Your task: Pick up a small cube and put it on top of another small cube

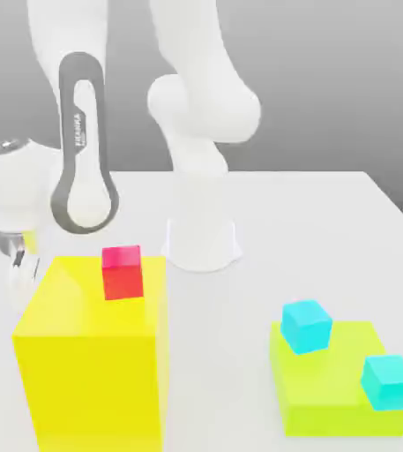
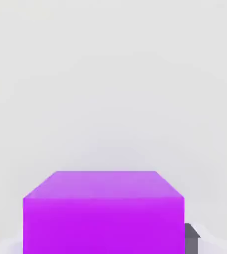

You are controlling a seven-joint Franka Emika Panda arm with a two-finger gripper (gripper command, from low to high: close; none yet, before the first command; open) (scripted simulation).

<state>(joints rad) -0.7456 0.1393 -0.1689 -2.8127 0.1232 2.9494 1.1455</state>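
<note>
While hidden outside, purple cube (image 2: 103, 213) fills close-up.

A small red cube (image 1: 122, 272) sat on top of 1 tall yellow block (image 1: 94, 362) at the exterior view's left. A low lime-green block (image 1: 332, 381) lay well apart on the white table (image 1: 328, 229).

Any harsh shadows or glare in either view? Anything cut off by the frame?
Exterior view: flat, even light, no glare; the big yellow block has a darker side face than top, the red cube likewise. Lime block and white table show soft shading, no hard shadows. Hand view: purple cube evenly lit, its top lighter than its front, cropped by the frame edge; pale background featureless.
</note>
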